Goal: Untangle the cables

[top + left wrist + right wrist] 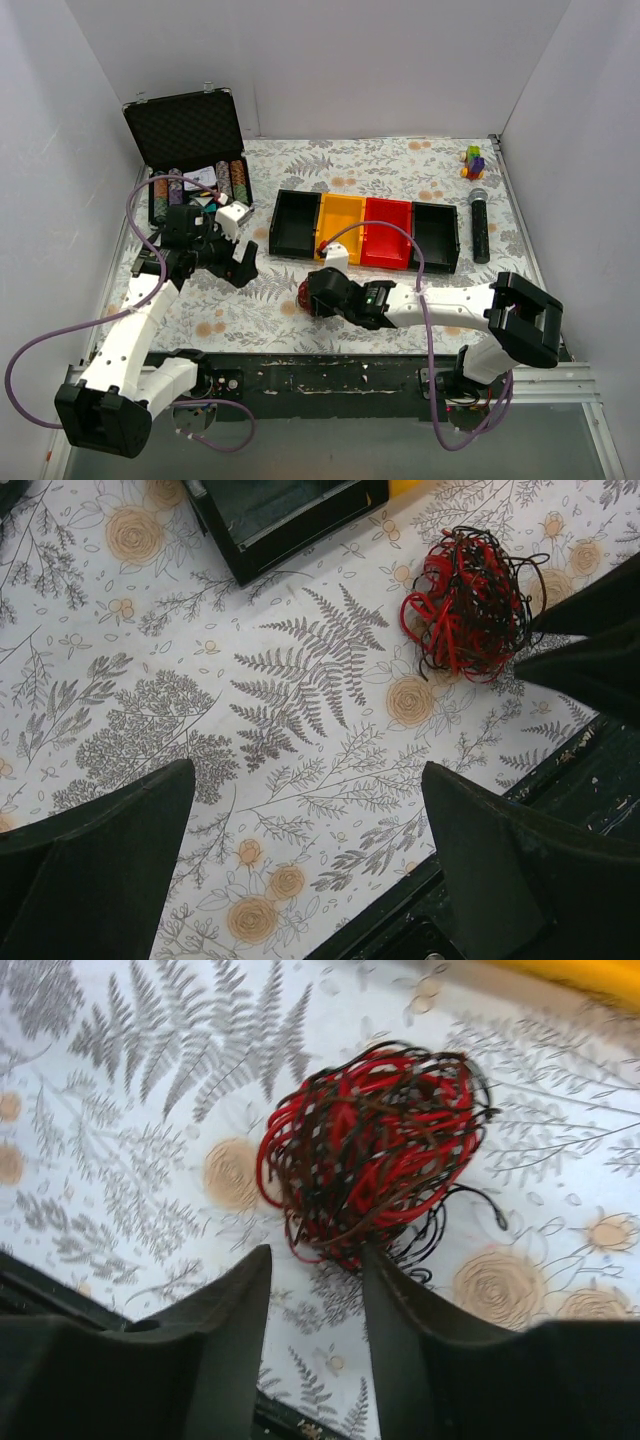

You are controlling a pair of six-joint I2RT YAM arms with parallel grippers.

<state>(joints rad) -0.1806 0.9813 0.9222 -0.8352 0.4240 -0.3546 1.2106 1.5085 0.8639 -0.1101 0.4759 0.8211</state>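
The cables (306,294) are a tangled ball of thin red and dark wires lying on the floral tablecloth in front of the bins. The ball shows at the upper right of the left wrist view (468,600) and at the centre of the right wrist view (370,1145). My right gripper (316,1257) is open with a narrow gap, right at the ball's near edge. Its right finger touches the lowest strands and nothing is between the jaws. In the top view it (314,292) sits beside the ball. My left gripper (308,775) is wide open and empty over bare cloth, left of the ball (232,265).
A row of bins, black (293,222), yellow (342,215), red (388,232) and black (436,237), stands behind the ball. An open case of poker chips (190,130) is at the back left. A black microphone (479,225) and a small toy (473,160) lie at the right. The table's black front rail (330,375) runs just below.
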